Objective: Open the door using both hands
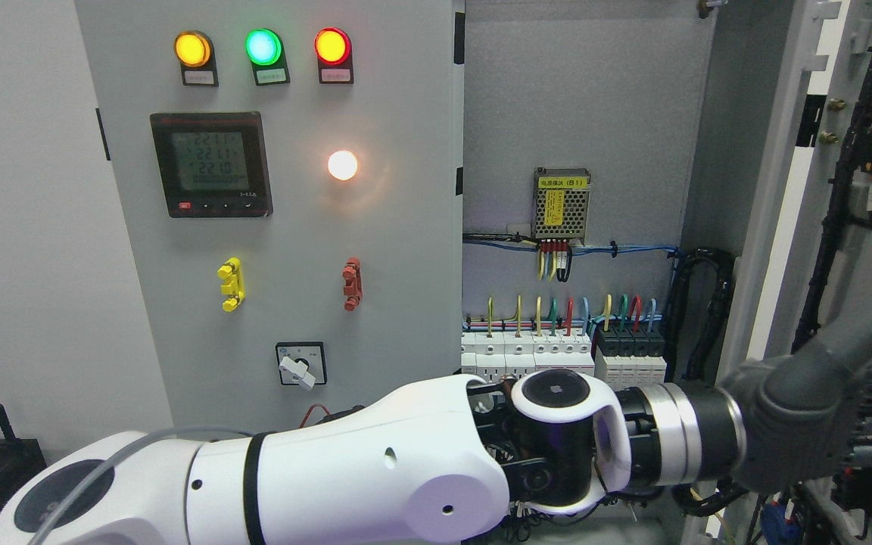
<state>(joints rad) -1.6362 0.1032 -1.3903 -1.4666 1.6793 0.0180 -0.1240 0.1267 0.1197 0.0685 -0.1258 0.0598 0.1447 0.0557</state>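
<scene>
Grey electrical cabinet [580,113] is filling the head view, with a plain wall showing at its far left. Its right door [852,227] is standing swung open at the cabinet's right edge, cable looms running down its inner face. Left arm is reaching in from below the cabinet's left panel and crossing rightward, and the dark grey left hand [814,416] is lying against the lower part of that open door; whether its fingers are gripping anything cannot be told. Right arm is not showing. On the closed left panel [277,227], amber, green and red lamps are glowing above a digital meter [211,164] that seems to be reading about 221 on all three lines. Inside the cabinet a small power module [562,203] is carrying a yellow label, its print too small to read.
</scene>
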